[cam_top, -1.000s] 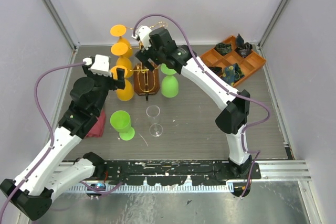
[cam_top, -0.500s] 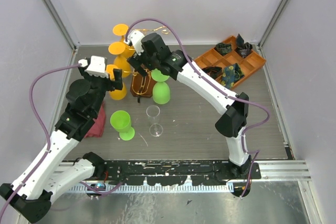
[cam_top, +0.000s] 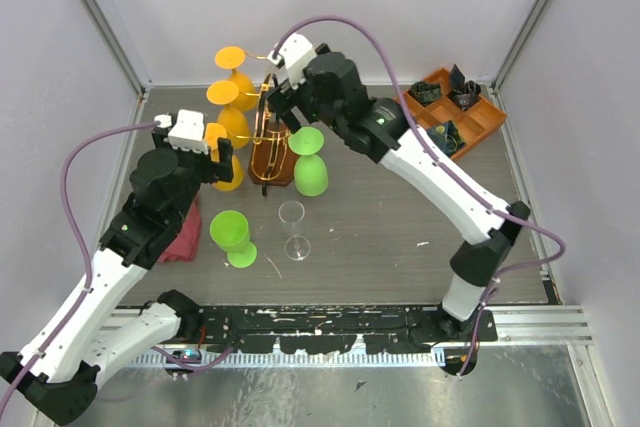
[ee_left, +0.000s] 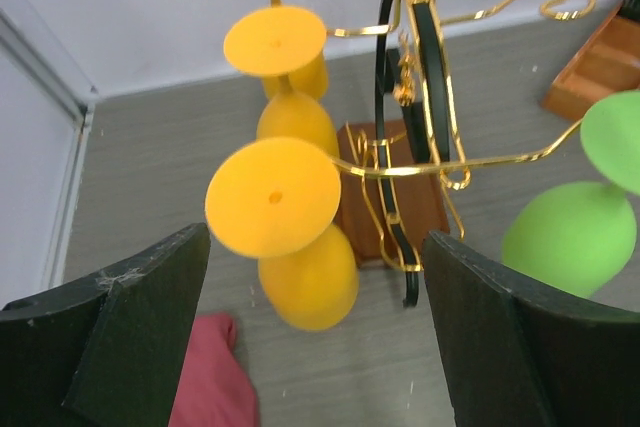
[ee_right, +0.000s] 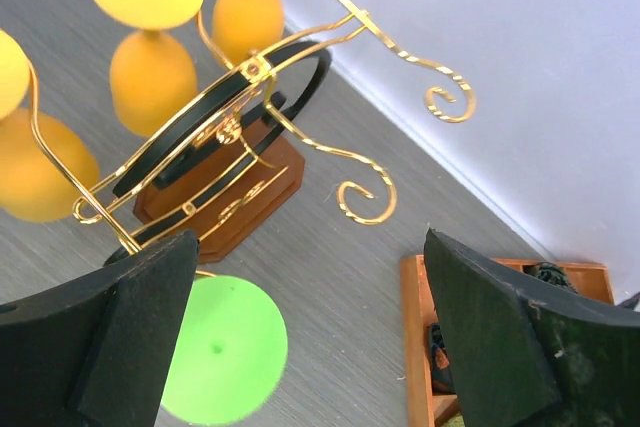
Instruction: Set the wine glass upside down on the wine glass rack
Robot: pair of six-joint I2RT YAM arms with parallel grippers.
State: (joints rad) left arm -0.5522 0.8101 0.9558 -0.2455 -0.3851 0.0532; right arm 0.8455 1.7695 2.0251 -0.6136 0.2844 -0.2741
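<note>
My left fingers (ee_left: pixel 110 347) and right fingers (ee_right: pixel 130 327) stood apart, empty, near the rack (cam_top: pixel 272 162) at the far edge; its wires hung glasses (ee_left: pixel 275 197) by their feet.

Gold-and-black wine glass rack (ee_left: pixel 430 77) (brown base (ee_left: pixel 420 222)); orange glasses (ee_left: pixel 310 282), green glasses (ee_left: pixel 570 237).

The wine glass rack (cam_top: pixel 272 142), thin gold wire arms with curled ends around a black loop on an oval brown wooden base, stands upright on the worktop (cam_top: pixel 380 237). Three orange glasses (cam_top: pixel 237 169) and one green glass (cam_top: pixel 309 165) hang inverted from its arms. The clear wine glass (cam_top: pixel 292 230) stands upright near the base, apart from it.
</note>
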